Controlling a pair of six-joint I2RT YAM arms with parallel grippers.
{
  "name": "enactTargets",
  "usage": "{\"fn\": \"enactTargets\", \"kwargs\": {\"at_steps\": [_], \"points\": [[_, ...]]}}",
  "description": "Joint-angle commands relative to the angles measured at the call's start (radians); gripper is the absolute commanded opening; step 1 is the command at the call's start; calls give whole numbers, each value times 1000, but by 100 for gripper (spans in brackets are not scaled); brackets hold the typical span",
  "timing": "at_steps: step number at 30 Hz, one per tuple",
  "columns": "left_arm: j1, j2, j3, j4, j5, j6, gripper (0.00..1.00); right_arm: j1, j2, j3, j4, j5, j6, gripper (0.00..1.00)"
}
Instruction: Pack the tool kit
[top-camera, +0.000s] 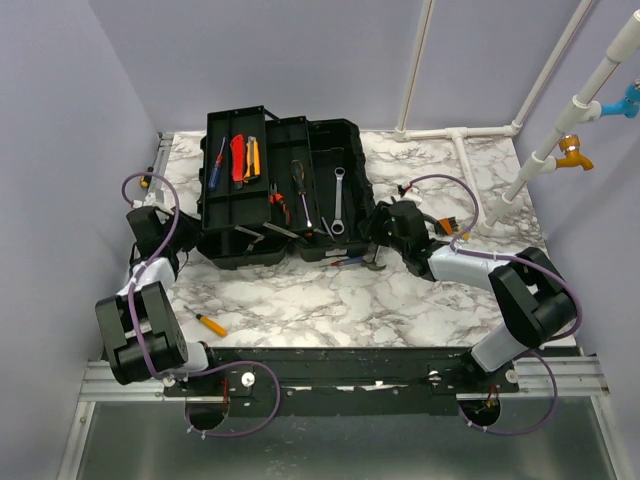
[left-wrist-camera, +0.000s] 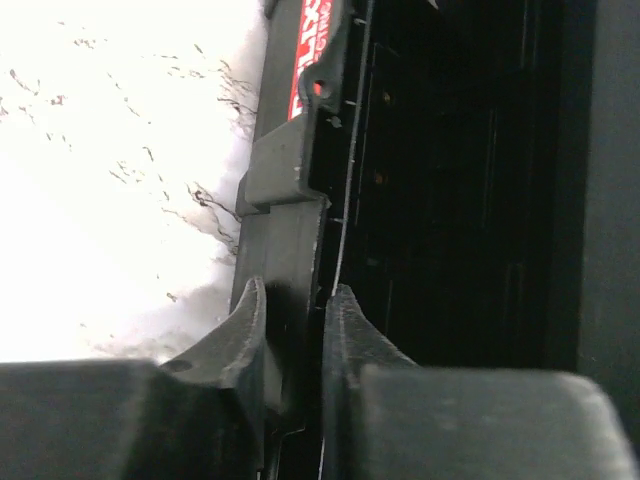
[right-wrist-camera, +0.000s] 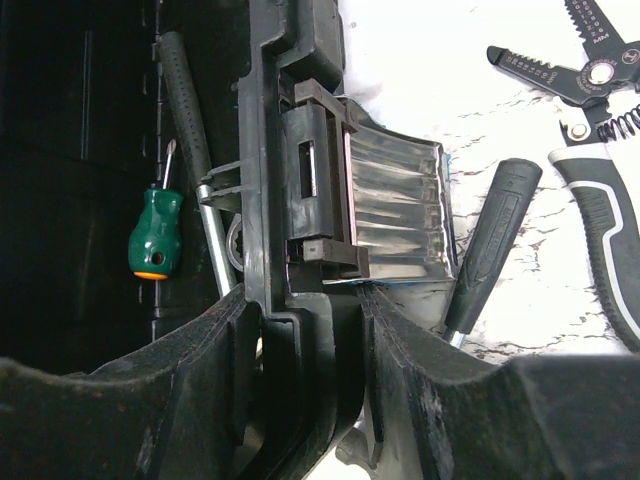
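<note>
Now I see both arms stretched low: left end effector (left-wrist-camera: 293, 300) pinches the toolbox (top-camera: 245, 252) wall at 9 o'clock, right end effector (right-wrist-camera: 310, 300) is closing on its 3 o'clock wall; toolbox open mid-counter (top-camera: 330, 300).

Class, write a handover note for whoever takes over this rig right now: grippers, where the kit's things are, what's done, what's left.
Left gripper: clamped on the left edge of the toolbox.
Right gripper: closing on its right edge, by the latch.
Done: wrench, pliers and green screwdriver lie in the toolbox; more screwdrivers in its tray.
Left: yellow-handled screwdriver, wire stripper and black-handled tool are out on the table; toolbox open.
</note>
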Motion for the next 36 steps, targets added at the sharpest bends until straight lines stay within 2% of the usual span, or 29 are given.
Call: {"fn": "enactTargets", "kwargs": {"at_steps": [1,7,14,18,27,36], "points": [[-55,-49,32,-106,-149,50,0,11,23,-7,11,-31,-51,47],[-145,-161,70,-214,-356,115,0,12,13,-10,24,-59,-88,42],[-253,-367,48,-220,-594,152,0,25,-2,-14,27,-43,-100,38],[-288,-424,72,-233,-636,178,0,49,6,-6,30,-35,-116,36],[-375,-557,69,-125,-645,246,0,100,31,8,52,-46,-139,36],[-589,-570,182,-211,-852,388,0,141,9,-10,90,-35,-170,37]]}}
